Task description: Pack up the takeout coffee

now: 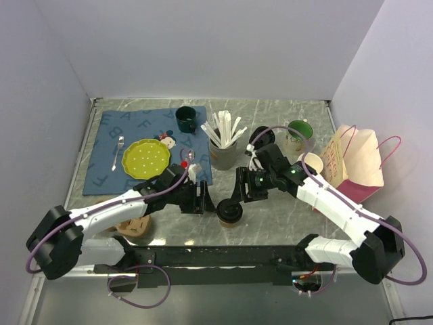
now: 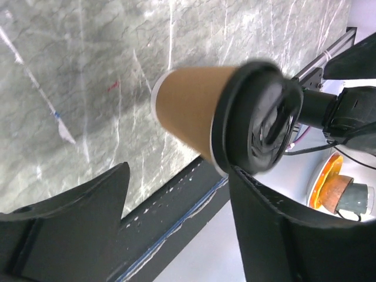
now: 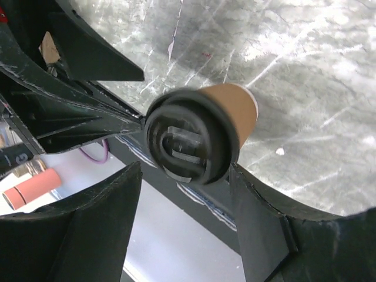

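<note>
The takeout coffee [image 1: 230, 213], a tan paper cup under a black lid, stands upright near the table's front edge. My left gripper [image 1: 210, 203] is just left of it and my right gripper [image 1: 237, 200] is just behind it. In the left wrist view the coffee [image 2: 194, 106] lies just beyond the open left gripper [image 2: 179, 170], its lid rim against the tip of the right finger [image 2: 264, 229]. From the right wrist I see the coffee's lid [image 3: 191, 141] at the tips of the open right gripper [image 3: 185, 167], close against the right finger [image 3: 264, 223], with a gap on the left.
A pink and tan paper bag [image 1: 355, 162] lies at the right. Behind the arms stand a grey holder of white sticks [image 1: 223, 149], a green cup [image 1: 298, 135], black lids [image 1: 260, 139], a dark mug [image 1: 186, 118] and a yellow plate [image 1: 145, 159] on a blue mat [image 1: 108, 135].
</note>
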`<state>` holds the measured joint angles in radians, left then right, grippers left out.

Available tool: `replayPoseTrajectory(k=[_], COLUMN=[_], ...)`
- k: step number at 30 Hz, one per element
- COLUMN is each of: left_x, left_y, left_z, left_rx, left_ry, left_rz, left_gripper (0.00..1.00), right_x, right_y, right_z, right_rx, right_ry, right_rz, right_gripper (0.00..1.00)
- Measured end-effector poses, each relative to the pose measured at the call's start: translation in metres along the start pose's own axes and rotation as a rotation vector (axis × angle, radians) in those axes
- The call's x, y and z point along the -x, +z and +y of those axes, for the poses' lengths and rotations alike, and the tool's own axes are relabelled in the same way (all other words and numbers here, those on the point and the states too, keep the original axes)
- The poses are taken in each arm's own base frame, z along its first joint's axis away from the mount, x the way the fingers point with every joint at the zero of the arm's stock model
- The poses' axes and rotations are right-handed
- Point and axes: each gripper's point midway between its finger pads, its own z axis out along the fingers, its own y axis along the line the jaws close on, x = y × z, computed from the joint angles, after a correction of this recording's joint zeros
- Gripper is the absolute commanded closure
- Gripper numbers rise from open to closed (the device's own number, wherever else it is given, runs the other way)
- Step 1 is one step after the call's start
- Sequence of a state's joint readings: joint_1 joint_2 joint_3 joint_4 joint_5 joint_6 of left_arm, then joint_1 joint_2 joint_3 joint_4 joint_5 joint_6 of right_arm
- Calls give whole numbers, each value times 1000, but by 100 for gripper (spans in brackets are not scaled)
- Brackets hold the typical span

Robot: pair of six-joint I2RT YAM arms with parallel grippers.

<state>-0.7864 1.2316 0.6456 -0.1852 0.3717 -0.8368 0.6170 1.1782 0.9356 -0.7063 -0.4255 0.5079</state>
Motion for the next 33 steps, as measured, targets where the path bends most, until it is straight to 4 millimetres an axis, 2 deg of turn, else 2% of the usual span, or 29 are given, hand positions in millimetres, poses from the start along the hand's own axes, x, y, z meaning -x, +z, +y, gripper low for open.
replayPoseTrajectory(k=[6, 11, 18, 22, 25, 28, 33], left_x=[4, 10, 3, 2, -1, -2, -5], left_y=[-9, -7, 3, 8, 11, 13, 15], left_z=[-9, -17, -10, -9, -8, -9, -7], left_rx=[-10, -29, -8, -5, -5, -17, -31], left_ry=[10, 13, 1, -15, -26, -41, -69], left_rz=[-16, -12, 24, 31, 36, 29, 31], left_gripper=[25, 30, 35, 39, 42, 44, 50], right_x=[-9, -22, -21, -21, -30, -32, -31], right_y=[-6, 4, 19, 25, 34, 37, 41], right_z=[-3, -15, -21, -22, -28, -25, -24], right_rx=[-5, -33, -49, -36, -25, 25, 67], right_ry=[30, 58, 70, 68, 81, 88, 89], right_rz=[-10, 36, 73, 71, 85, 76, 41], right_gripper=[31, 31, 32, 36, 40, 46, 50])
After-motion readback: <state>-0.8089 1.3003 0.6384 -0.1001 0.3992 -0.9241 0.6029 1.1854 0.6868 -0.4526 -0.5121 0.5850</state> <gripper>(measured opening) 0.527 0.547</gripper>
